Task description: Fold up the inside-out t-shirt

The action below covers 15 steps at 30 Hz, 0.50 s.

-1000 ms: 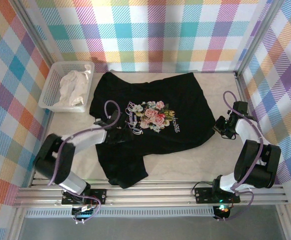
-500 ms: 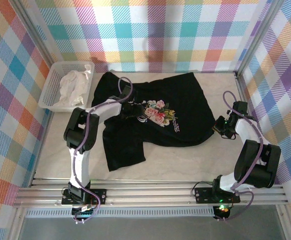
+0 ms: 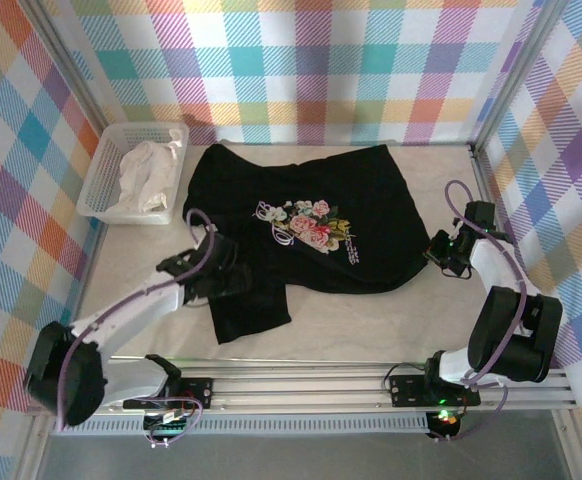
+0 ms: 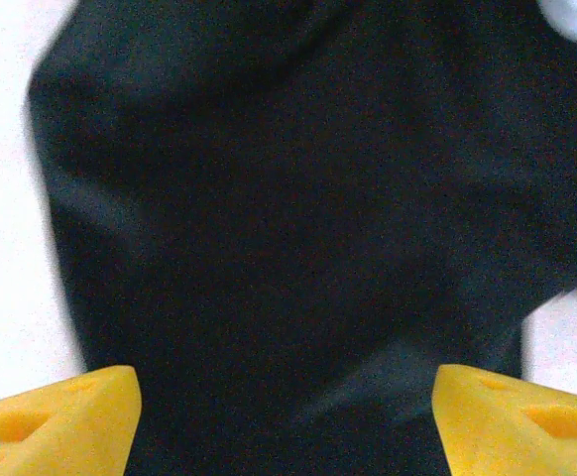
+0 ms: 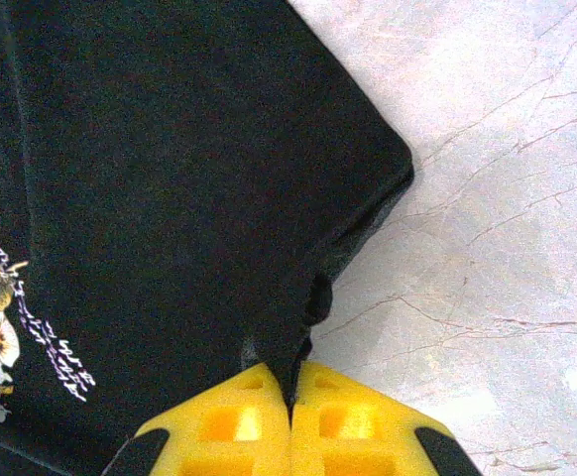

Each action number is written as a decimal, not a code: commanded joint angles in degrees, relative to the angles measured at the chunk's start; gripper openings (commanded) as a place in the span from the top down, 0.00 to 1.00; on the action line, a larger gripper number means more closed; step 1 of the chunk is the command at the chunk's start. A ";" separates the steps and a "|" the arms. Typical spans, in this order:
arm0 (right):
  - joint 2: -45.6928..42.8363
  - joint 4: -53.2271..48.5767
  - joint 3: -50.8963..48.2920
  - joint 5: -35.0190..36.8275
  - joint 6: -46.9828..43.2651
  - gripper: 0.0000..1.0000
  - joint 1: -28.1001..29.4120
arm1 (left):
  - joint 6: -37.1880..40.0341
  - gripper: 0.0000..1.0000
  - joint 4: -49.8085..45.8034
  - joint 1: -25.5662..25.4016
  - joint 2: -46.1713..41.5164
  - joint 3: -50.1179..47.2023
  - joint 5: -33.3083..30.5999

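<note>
The inside-out t-shirt (image 3: pixel 361 200) is black with a flowered print and white script. It lies spread across the table, and a rumpled flap (image 3: pixel 251 310) reaches toward the near edge. My left gripper (image 3: pixel 235 281) hovers over that flap. In the left wrist view the left gripper (image 4: pixel 287 402) is open, its yellow fingertips (image 4: pixel 60 416) wide apart above dark cloth (image 4: pixel 288 198). My right gripper (image 3: pixel 438 250) sits at the shirt's right edge. In the right wrist view the right gripper (image 5: pixel 291 397) is shut on a pinched fold of the black fabric (image 5: pixel 170 198).
A white mesh basket (image 3: pixel 99 185) holding a crumpled white cloth (image 3: pixel 146 175) stands at the back left, beside the shirt. Plaid walls close in the sides and back. Bare marble table (image 3: pixel 371 330) shows in front of the shirt and to its right.
My left arm reached in toward the print, then drew back toward the near left over the flap. The flap shifted slightly. The right arm has not moved.
</note>
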 commanded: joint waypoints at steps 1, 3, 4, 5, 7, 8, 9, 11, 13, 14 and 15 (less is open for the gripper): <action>-0.95 -0.49 1.24 -0.88 -0.79 1.00 0.66 | -8.28 0.22 -10.06 -3.26 -2.99 -4.56 -3.22; -0.96 -0.46 1.08 -0.88 -0.84 1.00 0.71 | -10.30 0.21 -11.89 -5.15 -3.23 -5.54 -3.32; -0.97 -0.38 0.92 -0.86 -0.91 1.00 0.84 | -10.86 0.21 -12.47 -5.97 -3.18 -5.72 -3.60; -0.95 -0.28 0.72 -0.84 -0.90 1.00 0.84 | -11.39 0.22 -12.86 -6.97 -3.00 -5.99 -3.76; -0.95 0.02 0.48 -0.97 -0.91 1.00 0.95 | -11.75 0.24 -12.73 -7.82 -2.60 -6.73 -3.02; -0.86 0.11 0.33 -1.01 -0.91 1.00 0.97 | -11.87 0.26 -11.84 -8.06 -2.42 -7.43 -1.79; -0.79 0.24 0.22 -1.05 -0.91 1.00 0.94 | -12.00 0.27 -11.08 -8.13 -1.98 -7.92 -0.47; -0.77 0.22 0.19 -1.15 -0.97 1.00 0.95 | -12.52 0.32 -10.51 -8.84 -1.33 -8.40 0.68; -0.86 0.24 0.10 -1.04 -0.99 1.00 0.98 | -12.96 0.36 -10.58 -9.79 -1.18 -8.70 1.09; -0.95 0.27 0.08 -0.97 -1.00 1.00 0.98 | -13.19 0.38 -10.76 -10.24 -1.15 -8.79 1.01; -0.94 0.28 0.02 -0.97 -0.99 1.00 1.00 | -13.41 0.40 -10.45 -10.47 -1.32 -9.18 1.02</action>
